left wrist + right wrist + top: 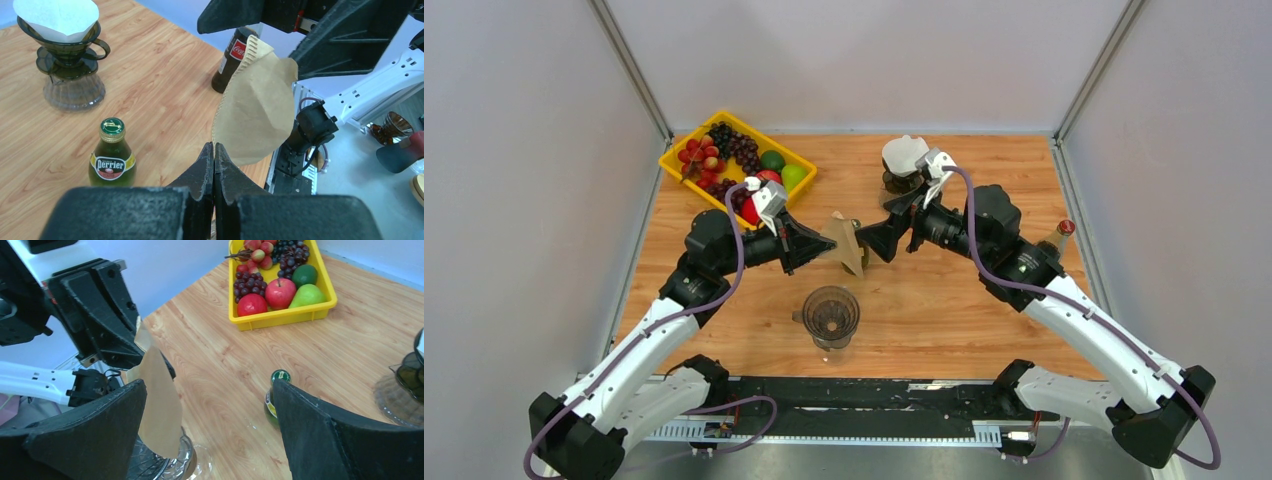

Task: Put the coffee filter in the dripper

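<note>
My left gripper (214,148) is clenched on the near edge of the brown coffee filter (257,115), holding it in the air over the table (944,300), just far of the glass dripper (830,315). My right gripper (207,390) faces it from the right, spread wide and grasping nothing. I cannot tell whether it touches the paper.

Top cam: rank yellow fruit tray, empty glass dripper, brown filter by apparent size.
1. yellow fruit tray, clearly largest.
2-3. glass dripper and brown filter look about alike. The filter is held raised, nearer the camera, so unranked.
</note>
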